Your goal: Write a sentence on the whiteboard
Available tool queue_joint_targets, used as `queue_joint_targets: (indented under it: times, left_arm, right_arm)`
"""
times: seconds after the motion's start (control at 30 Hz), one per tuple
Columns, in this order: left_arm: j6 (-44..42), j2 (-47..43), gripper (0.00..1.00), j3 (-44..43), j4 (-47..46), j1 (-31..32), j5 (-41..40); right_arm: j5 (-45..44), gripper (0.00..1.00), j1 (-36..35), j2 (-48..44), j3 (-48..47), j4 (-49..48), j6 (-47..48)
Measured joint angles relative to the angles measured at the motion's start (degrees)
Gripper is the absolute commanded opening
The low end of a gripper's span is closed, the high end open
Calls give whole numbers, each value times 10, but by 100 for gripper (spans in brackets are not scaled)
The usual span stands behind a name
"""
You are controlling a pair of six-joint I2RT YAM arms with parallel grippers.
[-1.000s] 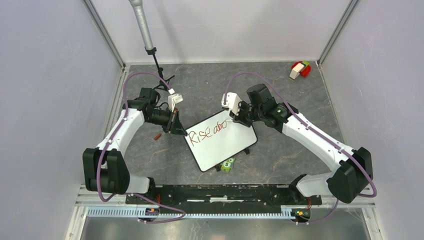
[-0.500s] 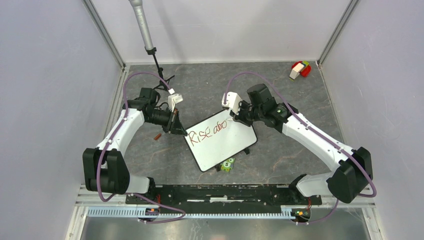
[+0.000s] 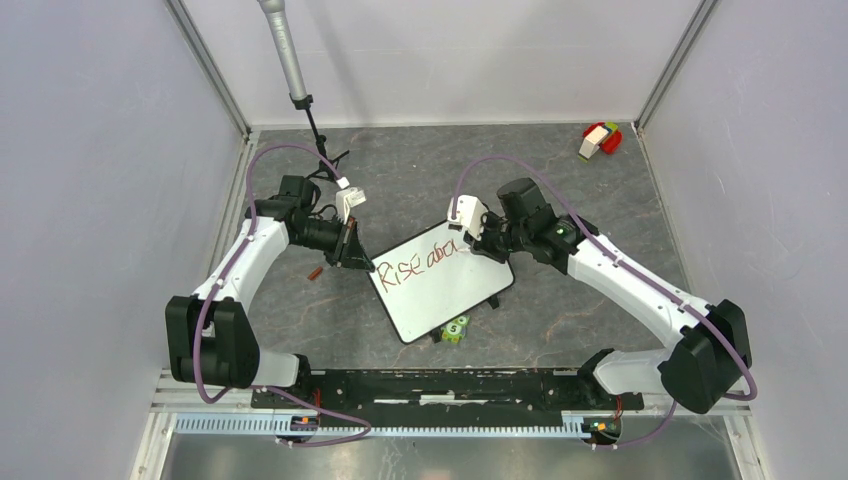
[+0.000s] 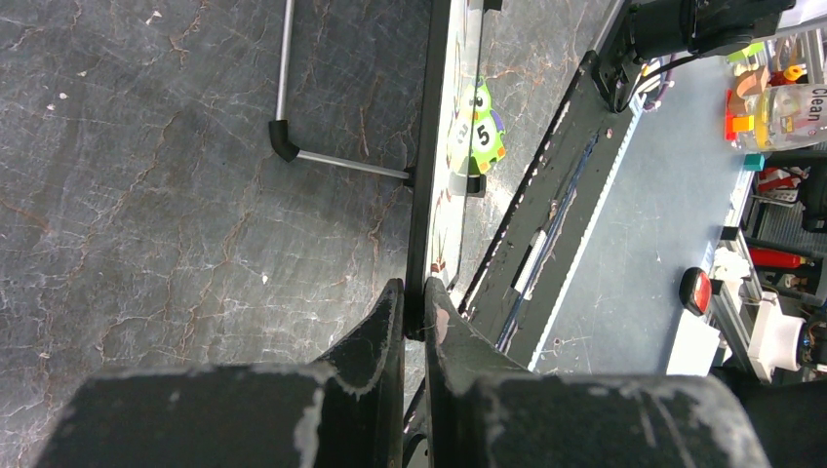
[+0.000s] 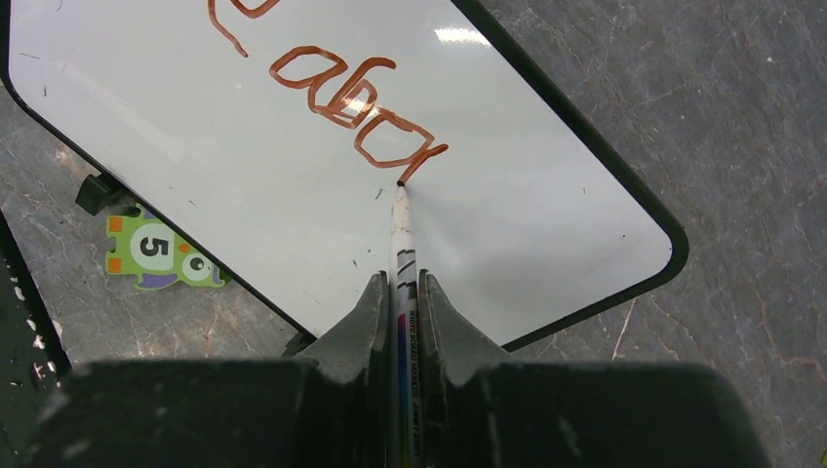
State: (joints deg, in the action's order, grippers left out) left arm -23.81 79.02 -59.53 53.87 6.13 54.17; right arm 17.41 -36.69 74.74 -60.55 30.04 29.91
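A small black-framed whiteboard [image 3: 445, 285] lies tilted at the table's middle, with "RISE abo" and one more stroke in red-brown ink. My left gripper [image 3: 357, 260] is shut on its left edge; in the left wrist view the board's edge [image 4: 429, 175] runs up from between my fingertips [image 4: 415, 292]. My right gripper [image 3: 478, 240] is shut on a whiteboard marker [image 5: 401, 253]. The marker's tip touches the board [image 5: 293, 224] at the end of the last red stroke [image 5: 424, 161].
A green number-5 puzzle piece [image 3: 456, 328] lies by the board's near edge, also in the right wrist view [image 5: 156, 255]. A small red-brown cap [image 3: 314, 271] lies left of the board. A red and white block [image 3: 600, 138] sits at the back right. A microphone stand [image 3: 290, 60] rises at the back left.
My right gripper moved slightly right and nearer with the marker, adding a new stroke after "abo". The left arm and the board stayed still.
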Motion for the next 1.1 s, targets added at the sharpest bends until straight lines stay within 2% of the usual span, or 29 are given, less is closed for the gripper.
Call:
queue_joint_targets:
  times: [0.7,1.1]
  left_arm:
    - [0,0,2,0,0,0,0]
    - [0,0,3,0,0,0,1]
  right_arm:
    - [1,0,22,30,-57,16,0]
    - [1,0,23,17,-58,22,5]
